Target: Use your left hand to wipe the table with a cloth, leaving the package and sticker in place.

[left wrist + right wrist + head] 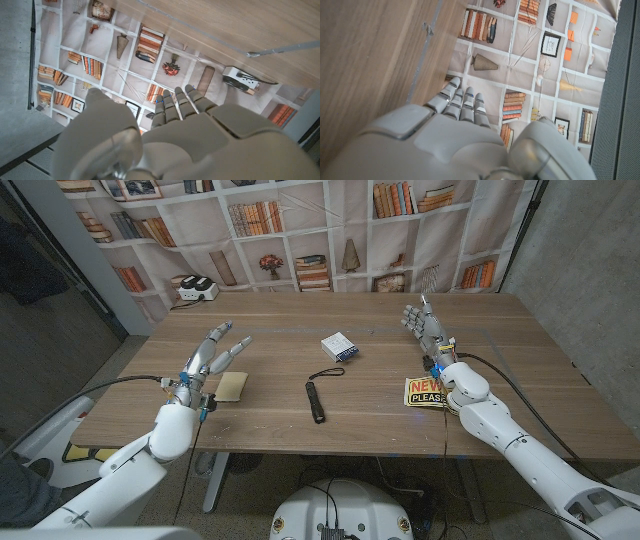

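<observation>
A pale yellow cloth [232, 386] lies on the wooden table [340, 405] at the left, just right of my left wrist. My left hand [212, 352] is raised above the table behind the cloth, fingers spread and holding nothing; its back [200, 135] also shows in the left wrist view. A small white and blue package [340, 347] lies near the table's middle. A yellow and red sticker [424, 393] lies at the right, partly under my right wrist. My right hand [424, 326] stands with fingers apart, empty, beyond the sticker, and its back [445, 135] appears in the right wrist view.
A black pen-like stick with a cord [316, 400] lies at the middle front. A white and black device [195, 289] sits at the table's far left corner. A bookshelf backdrop [330, 230] hangs behind the table.
</observation>
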`<move>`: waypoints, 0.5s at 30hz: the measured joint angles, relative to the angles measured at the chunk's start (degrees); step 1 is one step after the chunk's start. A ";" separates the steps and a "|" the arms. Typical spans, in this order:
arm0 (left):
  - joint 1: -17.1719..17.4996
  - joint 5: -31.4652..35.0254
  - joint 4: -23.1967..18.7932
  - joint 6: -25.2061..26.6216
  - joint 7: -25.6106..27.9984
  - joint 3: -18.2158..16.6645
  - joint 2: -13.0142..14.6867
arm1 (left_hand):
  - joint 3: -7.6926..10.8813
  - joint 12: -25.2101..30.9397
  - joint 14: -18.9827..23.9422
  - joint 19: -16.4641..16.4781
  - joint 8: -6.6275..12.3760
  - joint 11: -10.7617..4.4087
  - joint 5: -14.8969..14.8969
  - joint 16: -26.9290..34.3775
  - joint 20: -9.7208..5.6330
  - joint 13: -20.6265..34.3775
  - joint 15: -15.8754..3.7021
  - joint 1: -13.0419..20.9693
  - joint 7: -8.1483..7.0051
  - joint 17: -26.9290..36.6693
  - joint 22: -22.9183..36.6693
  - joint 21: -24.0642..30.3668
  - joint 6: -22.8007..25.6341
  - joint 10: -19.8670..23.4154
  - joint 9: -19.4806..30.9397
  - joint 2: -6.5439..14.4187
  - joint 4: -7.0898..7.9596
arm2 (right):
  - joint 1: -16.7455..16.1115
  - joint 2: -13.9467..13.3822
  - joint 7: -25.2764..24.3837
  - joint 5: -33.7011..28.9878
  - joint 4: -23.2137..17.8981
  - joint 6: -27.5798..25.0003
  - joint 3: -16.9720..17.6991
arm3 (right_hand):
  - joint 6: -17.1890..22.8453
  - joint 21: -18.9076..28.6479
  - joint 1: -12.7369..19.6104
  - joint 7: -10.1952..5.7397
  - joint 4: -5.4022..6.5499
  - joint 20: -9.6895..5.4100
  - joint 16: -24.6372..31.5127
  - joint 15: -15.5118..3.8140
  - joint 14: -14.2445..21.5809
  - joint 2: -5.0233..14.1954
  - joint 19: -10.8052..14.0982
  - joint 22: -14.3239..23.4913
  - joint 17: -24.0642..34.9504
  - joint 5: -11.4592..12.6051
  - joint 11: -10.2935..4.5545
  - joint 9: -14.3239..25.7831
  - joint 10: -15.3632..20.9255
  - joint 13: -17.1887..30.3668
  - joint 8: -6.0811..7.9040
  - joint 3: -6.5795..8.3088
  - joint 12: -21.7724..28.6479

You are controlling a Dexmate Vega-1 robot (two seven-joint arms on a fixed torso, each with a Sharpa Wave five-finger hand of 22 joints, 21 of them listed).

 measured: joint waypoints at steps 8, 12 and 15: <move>1.62 2.72 -2.86 2.93 1.48 -0.32 0.25 | 0.65 0.00 2.61 2.23 0.21 -0.47 0.00 0.00 -0.18 0.00 -0.09 3.77 -0.31 0.00 0.00 0.48 1.93 2.19 0.00 -0.30 -1.93 | 0.13 0.10 0.20 0.24 0.23 -0.33 -0.08 | 0.00 0.00 0.00 0.00 0.00 0.31 0.00 0.09 0.08 0.00 0.31 0.00 0.00 0.00 0.00 0.00 0.00 0.00 0.00 0.00 0.00; 2.66 6.39 -4.55 8.25 2.60 -0.77 0.68 | 0.76 0.00 3.76 3.27 0.21 -0.98 0.00 0.50 0.03 0.00 -0.10 5.14 -0.40 0.00 0.00 0.49 2.90 3.30 0.00 -0.81 -2.83 | 0.37 0.23 0.29 0.28 0.53 -0.59 -0.30 | -0.01 0.00 0.23 0.00 0.00 0.31 0.00 0.10 0.08 0.23 0.31 0.00 0.00 0.00 0.00 0.00 0.00 0.00 0.00 0.00 0.00; 3.40 7.47 -5.57 10.37 2.64 -1.11 0.95 | 0.70 0.00 4.40 3.90 0.21 -1.07 0.00 0.50 -0.20 -0.01 -0.11 5.98 -0.43 0.00 0.00 0.49 3.70 4.18 0.00 -0.71 -3.20 | 0.55 0.27 0.34 0.29 0.61 -0.86 -0.47 | -0.01 0.00 0.23 0.00 0.00 0.31 0.00 0.10 0.08 0.23 0.31 0.00 0.00 0.00 0.00 0.00 0.00 0.00 0.00 0.00 0.00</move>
